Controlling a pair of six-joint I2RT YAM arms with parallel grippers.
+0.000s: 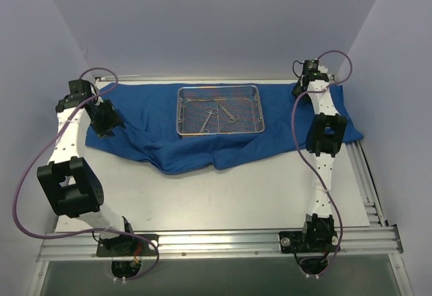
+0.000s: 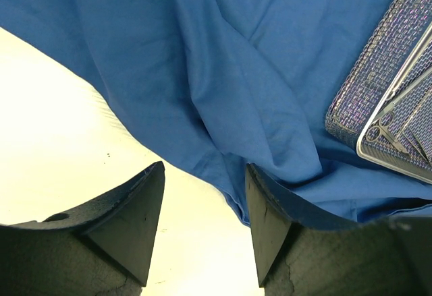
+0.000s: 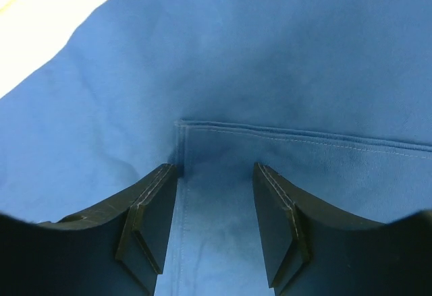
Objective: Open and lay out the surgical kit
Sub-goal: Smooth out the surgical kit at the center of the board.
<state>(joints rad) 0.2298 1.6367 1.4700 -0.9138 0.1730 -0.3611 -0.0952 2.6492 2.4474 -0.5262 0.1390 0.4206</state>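
Left: your left gripper (image 2: 204, 174) has fingers apart, well above wrap (image 1: 155, 144) edge, nothing clamped. Centre: tray (image 1: 179, 110) sits on wrap at rear of worktop (image 1: 236, 195), instruments (image 1: 219, 115) inside. Right: your right gripper (image 3: 214, 171) also apart, over hemmed corner. Risk: pull one side harder and wrap drags tray, instruments slide or spill; shallow bite slips off hem.

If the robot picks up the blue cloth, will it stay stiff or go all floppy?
Probably floppy: the cloth lies in soft folds, so it would likely sag and bunch. Pulling it might also drag the tray sitting on it, scissors and all.
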